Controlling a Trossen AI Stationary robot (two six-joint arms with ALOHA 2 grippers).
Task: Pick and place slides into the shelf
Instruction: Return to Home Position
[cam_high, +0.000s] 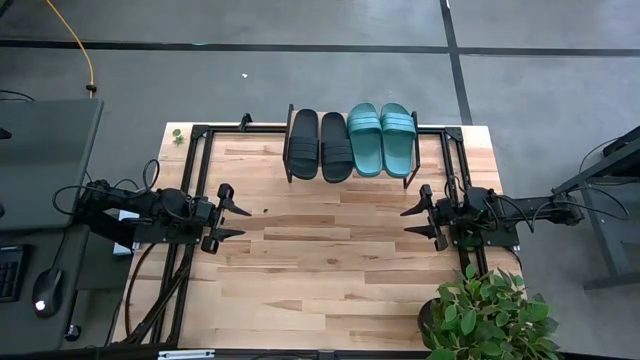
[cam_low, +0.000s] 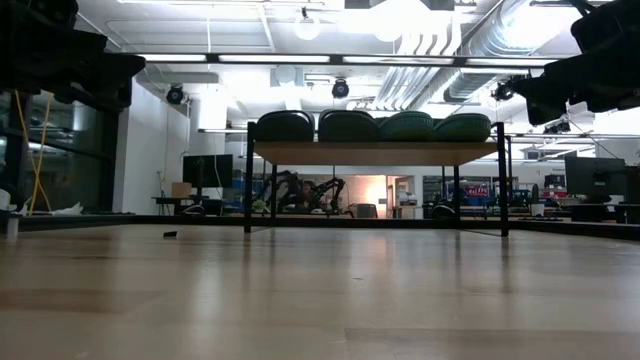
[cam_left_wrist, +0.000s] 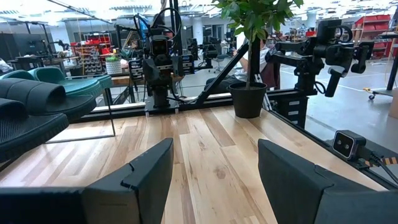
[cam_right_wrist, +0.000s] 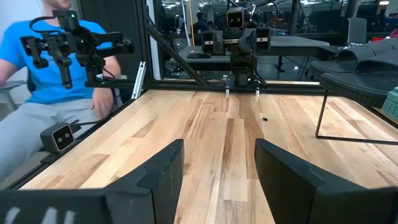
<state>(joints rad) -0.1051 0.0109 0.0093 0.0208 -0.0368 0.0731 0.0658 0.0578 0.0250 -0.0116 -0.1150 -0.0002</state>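
Two black slides (cam_high: 320, 145) and two teal-green slides (cam_high: 381, 139) lie side by side, soles down, on top of the shelf (cam_high: 412, 177) at the table's far middle. In the low view the slides (cam_low: 372, 126) show as a row on the shelf's plank (cam_low: 370, 152). My left gripper (cam_high: 234, 221) stands open at the table's left side, level, pointing toward the right. My right gripper (cam_high: 418, 220) stands open at the right side, pointing left. Nothing is between either pair of fingers (cam_left_wrist: 149, 177) (cam_right_wrist: 163, 171).
A potted plant (cam_high: 487, 316) stands at the table's near right corner. A person in a blue shirt (cam_right_wrist: 59, 68) sits beyond the table's near edge. The wooden tabletop (cam_high: 320, 270) between the two grippers is bare except for a small dark object.
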